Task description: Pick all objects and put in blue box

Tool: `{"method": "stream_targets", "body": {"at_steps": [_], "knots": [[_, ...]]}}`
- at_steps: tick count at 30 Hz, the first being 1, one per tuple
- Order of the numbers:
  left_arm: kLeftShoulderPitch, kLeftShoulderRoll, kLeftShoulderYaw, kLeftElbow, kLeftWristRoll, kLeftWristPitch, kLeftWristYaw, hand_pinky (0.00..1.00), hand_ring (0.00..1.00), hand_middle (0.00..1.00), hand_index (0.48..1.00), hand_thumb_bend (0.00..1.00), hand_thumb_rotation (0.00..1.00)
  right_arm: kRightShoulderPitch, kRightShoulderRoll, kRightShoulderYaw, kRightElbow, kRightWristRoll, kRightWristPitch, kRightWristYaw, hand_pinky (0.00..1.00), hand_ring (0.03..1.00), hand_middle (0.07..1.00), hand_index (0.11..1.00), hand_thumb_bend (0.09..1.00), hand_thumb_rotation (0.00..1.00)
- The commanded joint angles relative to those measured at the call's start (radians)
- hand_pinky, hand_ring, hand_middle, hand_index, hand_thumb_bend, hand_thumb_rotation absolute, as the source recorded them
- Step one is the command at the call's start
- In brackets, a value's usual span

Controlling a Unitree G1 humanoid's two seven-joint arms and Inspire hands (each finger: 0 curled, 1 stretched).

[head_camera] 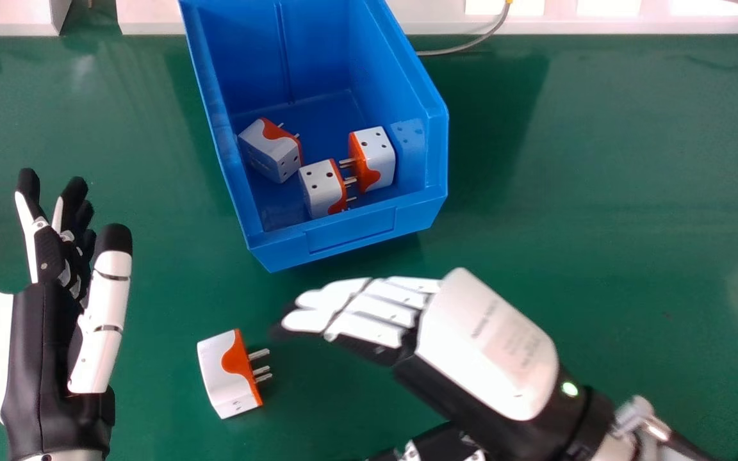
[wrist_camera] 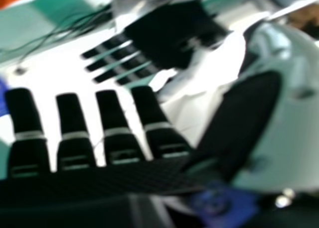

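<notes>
Overall, a green table [head_camera: 631, 192] is used as the work surface. A blue box [head_camera: 350, 230] is positioned on its far side, in the upper middle of the head view, with three adapters contained in it. The right hand [head_camera: 484, 339] is held nearer than the box and is directed toward the view's left, its fingers released and extended; nothing is grasped. In the right hand view, the same fingers are shown straight, with the thumb set apart. The left hand [head_camera: 42, 346] is located at the left of the head view, its fingers released and pointed toward the far side; nothing is grasped. A grey cable [head_camera: 465, 48] is routed beyond the box at the far edge. Each adapter is finished in white and orange. The left adapter [head_camera: 271, 150] is seated at an angle beside the left wall, the middle adapter [head_camera: 321, 189] is placed near the front wall, and the right adapter [head_camera: 378, 160] is placed near the right wall. The loose adapter [head_camera: 225, 374] is located on the table between the hands, its metal prongs [head_camera: 260, 365] directed toward the right, near the right fingertips.
</notes>
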Motion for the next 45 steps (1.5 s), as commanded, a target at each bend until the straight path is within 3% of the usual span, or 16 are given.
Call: {"method": "stream_targets", "body": {"at_steps": [1,3,6,13,19,22,24,27,33,38,42,45], "knots": [[0.003,-0.002,0.004,-0.039,0.001,0.003,0.007,1.00,0.99,0.98,0.965,0.33,0.74,-0.056,0.022,0.020,0.010,-0.016,-0.037,0.003,0.62,0.778,0.803,0.762,0.359,0.55],[0.003,-0.002,0.004,-0.042,-0.002,0.005,0.008,1.00,0.99,0.97,0.957,0.32,0.73,-0.099,0.050,0.042,0.040,-0.036,-0.053,-0.005,0.58,0.750,0.777,0.735,0.371,0.51],[0.005,-0.001,0.005,-0.052,0.007,0.014,0.011,1.00,0.98,0.97,0.948,0.33,0.72,-0.153,0.087,0.069,0.076,-0.070,-0.062,-0.014,0.57,0.749,0.775,0.734,0.384,0.50],[0.017,-0.001,0.006,-0.062,0.011,0.020,0.015,1.00,0.98,0.97,0.962,0.34,0.77,-0.219,0.160,0.113,0.115,-0.124,-0.015,-0.002,0.58,0.768,0.801,0.768,0.388,0.55],[0.018,-0.004,0.010,-0.059,0.007,0.023,0.020,0.99,0.98,0.98,0.964,0.35,0.79,-0.243,0.193,0.151,0.127,-0.152,0.043,0.024,0.60,0.809,0.860,0.821,0.411,0.54],[0.014,-0.002,0.014,-0.052,-0.002,0.024,0.017,1.00,0.98,0.98,0.966,0.37,0.78,-0.259,0.208,0.171,0.132,-0.169,0.078,0.041,0.63,0.840,0.894,0.851,0.408,0.54],[0.011,-0.001,0.017,-0.044,-0.007,0.019,0.014,1.00,0.99,0.98,0.968,0.38,0.77,-0.274,0.218,0.187,0.149,-0.194,0.096,0.032,0.64,0.854,0.910,0.866,0.416,0.53],[0.010,0.001,0.020,-0.040,-0.002,0.015,0.012,1.00,0.99,0.98,0.971,0.39,0.79,-0.307,0.236,0.213,0.195,-0.234,0.119,0.013,0.65,0.866,0.921,0.867,0.406,0.55],[0.004,-0.001,0.025,-0.034,-0.011,0.007,0.009,0.98,0.98,0.97,0.965,0.41,0.77,-0.395,0.275,0.266,0.288,-0.300,0.178,0.000,0.67,0.884,0.946,0.894,0.413,0.60],[0.006,0.000,0.026,-0.030,-0.001,0.006,0.011,0.99,0.98,0.98,0.973,0.41,0.76,-0.474,0.312,0.303,0.391,-0.331,0.231,-0.023,0.67,0.876,0.932,0.897,0.432,0.57],[0.007,-0.004,0.024,-0.023,-0.008,-0.003,0.008,0.98,0.98,0.97,0.965,0.42,0.75,-0.520,0.332,0.326,0.465,-0.338,0.268,-0.027,0.68,0.880,0.932,0.903,0.444,0.55],[0.009,-0.003,0.023,-0.014,-0.007,-0.014,0.005,0.98,0.98,0.97,0.966,0.41,0.74,-0.548,0.347,0.338,0.519,-0.332,0.291,-0.027,0.69,0.890,0.937,0.896,0.430,0.55]]}}
